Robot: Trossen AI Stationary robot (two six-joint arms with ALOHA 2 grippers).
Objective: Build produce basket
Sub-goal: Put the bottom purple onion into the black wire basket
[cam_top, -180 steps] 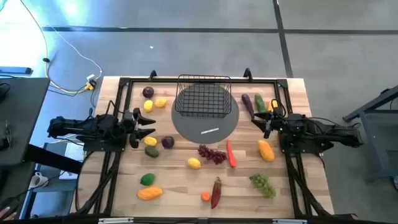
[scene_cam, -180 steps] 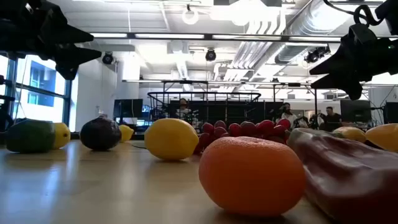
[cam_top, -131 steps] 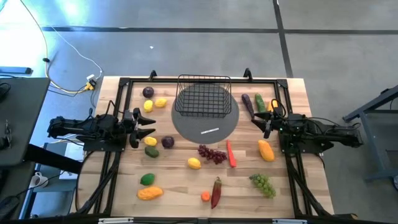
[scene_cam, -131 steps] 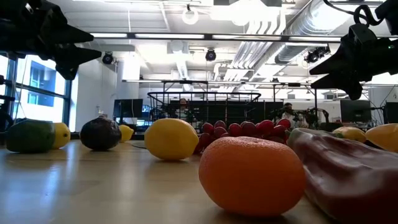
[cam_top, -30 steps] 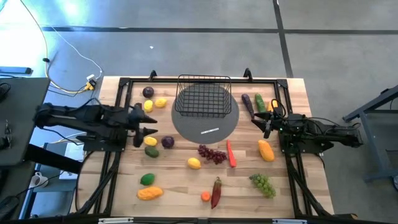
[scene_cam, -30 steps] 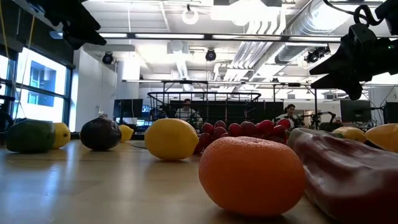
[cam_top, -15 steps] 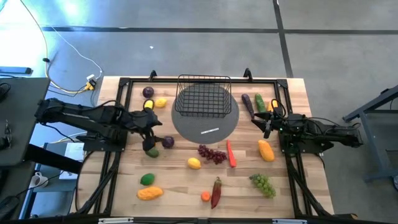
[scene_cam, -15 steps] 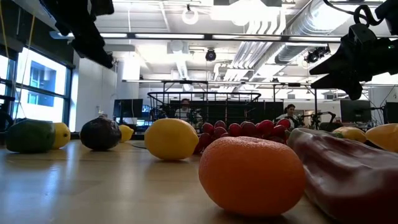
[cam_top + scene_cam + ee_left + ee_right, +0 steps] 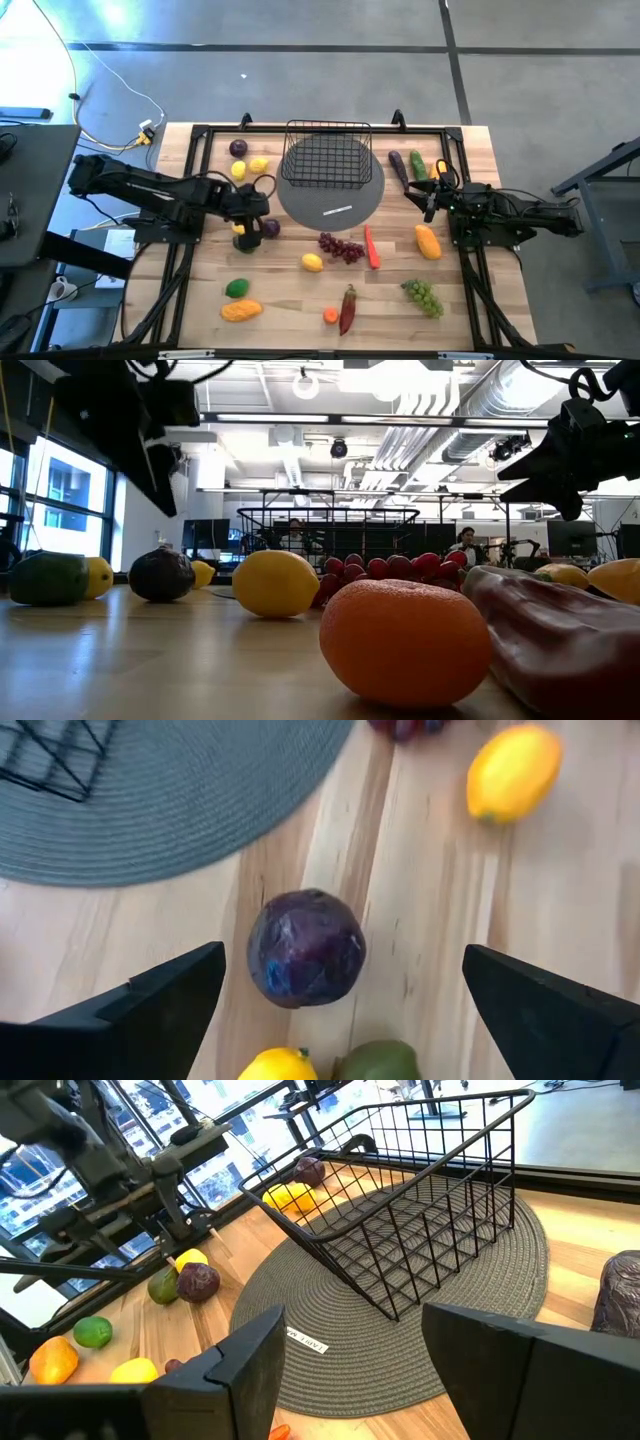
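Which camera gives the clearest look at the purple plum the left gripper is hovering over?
The left wrist view: the purple plum fills the centre, framed by the open left gripper. The high view shows it small beside the arm; the low view side-on, far off; the right wrist view distant.

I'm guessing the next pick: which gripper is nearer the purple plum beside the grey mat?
Left. The left gripper hangs open right above the plum; the right gripper waits across the mat, by the table's right side.
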